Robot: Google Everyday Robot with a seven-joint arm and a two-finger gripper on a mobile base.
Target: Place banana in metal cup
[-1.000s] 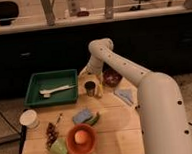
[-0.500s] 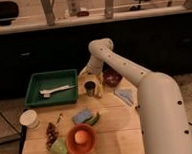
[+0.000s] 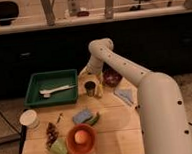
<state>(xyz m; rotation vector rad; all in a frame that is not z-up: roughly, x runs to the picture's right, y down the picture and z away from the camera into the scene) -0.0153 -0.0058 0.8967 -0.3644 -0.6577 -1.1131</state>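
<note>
At the near edge of the wooden desk (image 3: 114, 140) stands an orange bowl (image 3: 81, 140) with a round orange-yellow ball inside, and a light-green cup (image 3: 58, 147) just beside it on the left. A little farther lies a blue sponge (image 3: 83, 116), and a white cup (image 3: 29, 118) stands at the left edge. Beyond them the metal cup (image 3: 91, 88) stands next to the green tray (image 3: 51, 87). The banana (image 3: 96, 85) shows as a pale-yellow piece at the cup's rim, directly under the tool (image 3: 91, 76). Whether the tool pinches it, I cannot tell.
</note>
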